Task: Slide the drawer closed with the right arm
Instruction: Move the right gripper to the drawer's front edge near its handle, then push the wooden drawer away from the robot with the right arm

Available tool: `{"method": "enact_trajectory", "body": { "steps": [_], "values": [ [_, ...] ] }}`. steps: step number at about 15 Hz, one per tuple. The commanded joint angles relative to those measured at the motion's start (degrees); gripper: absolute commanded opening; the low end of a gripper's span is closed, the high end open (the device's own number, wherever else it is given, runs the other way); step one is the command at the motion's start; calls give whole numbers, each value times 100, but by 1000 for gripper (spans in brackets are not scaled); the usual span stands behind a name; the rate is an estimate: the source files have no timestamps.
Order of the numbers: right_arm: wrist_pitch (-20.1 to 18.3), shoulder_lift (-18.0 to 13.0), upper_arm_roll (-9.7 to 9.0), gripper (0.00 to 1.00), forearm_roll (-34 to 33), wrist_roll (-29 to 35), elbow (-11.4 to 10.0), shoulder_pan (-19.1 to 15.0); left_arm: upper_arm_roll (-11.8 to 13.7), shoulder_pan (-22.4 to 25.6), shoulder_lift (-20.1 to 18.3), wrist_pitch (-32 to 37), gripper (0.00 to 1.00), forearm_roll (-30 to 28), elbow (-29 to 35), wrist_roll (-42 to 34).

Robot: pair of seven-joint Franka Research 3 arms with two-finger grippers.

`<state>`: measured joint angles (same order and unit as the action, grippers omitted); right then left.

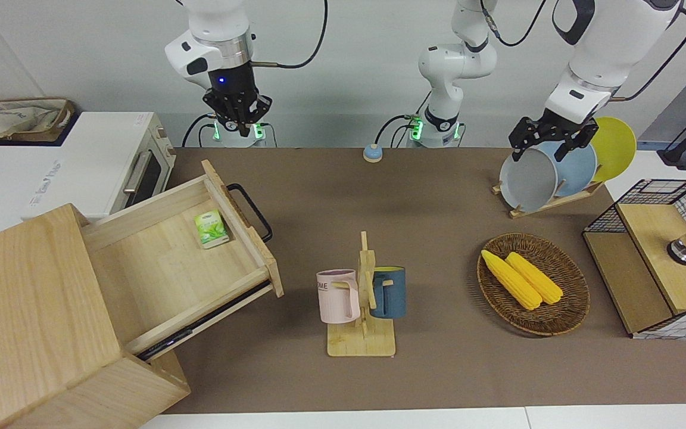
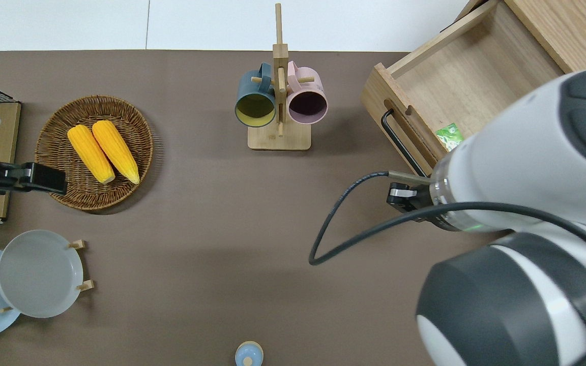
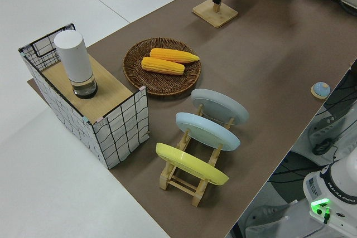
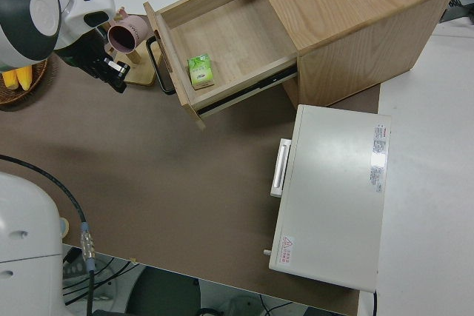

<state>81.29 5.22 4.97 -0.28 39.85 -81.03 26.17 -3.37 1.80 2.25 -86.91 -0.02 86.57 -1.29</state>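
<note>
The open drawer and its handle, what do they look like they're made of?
The drawer looks like light, unpainted wood with a matte finish: grain lines run along its floor and walls, matching the cabinet that it slides from. Its handle looks like black metal bar, thin and smoothly bent at the corners, though coated plastic can't be ruled out.

Desk (image 1: pixel 438 196): cabinet (image 1: pixel 27 310) at the right arm's end, its drawer (image 1: pixel 188 268) pulled out, a small packet (image 1: pixel 211 229) in the drawer just inside its front panel. Oven (image 1: pixel 99 164) beside the cabinet, nearer to the robots. Mug rack (image 1: pixel 364 310) mid-desk with two mugs. Basket (image 1: pixel 569 310) holding two corn cobs (image 1: pixel 521 278) toward the left arm's end; plate rack (image 1: pixel 548 199) nearer to the robots than the basket; wire-mesh box (image 1: pixel 655 256) at the left arm's end.
</note>
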Motion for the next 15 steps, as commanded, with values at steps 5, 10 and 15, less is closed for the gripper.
{"method": "enact_trajectory", "body": {
  "steps": [5, 10, 15],
  "values": [
    [545, 672, 30, 0, -69, 1691, 0, 309, -40, 31, 65, 113, 993, 98, -140, -56],
    [1195, 831, 39, 0, -34, 2324, -404, 274, -40, 31, 65, 113, 993, 98, -140, -56],
    [1591, 1112, 57, 0, -42, 2870, -422, 204, -40, 31, 65, 113, 993, 98, -140, -56]
  ]
}}
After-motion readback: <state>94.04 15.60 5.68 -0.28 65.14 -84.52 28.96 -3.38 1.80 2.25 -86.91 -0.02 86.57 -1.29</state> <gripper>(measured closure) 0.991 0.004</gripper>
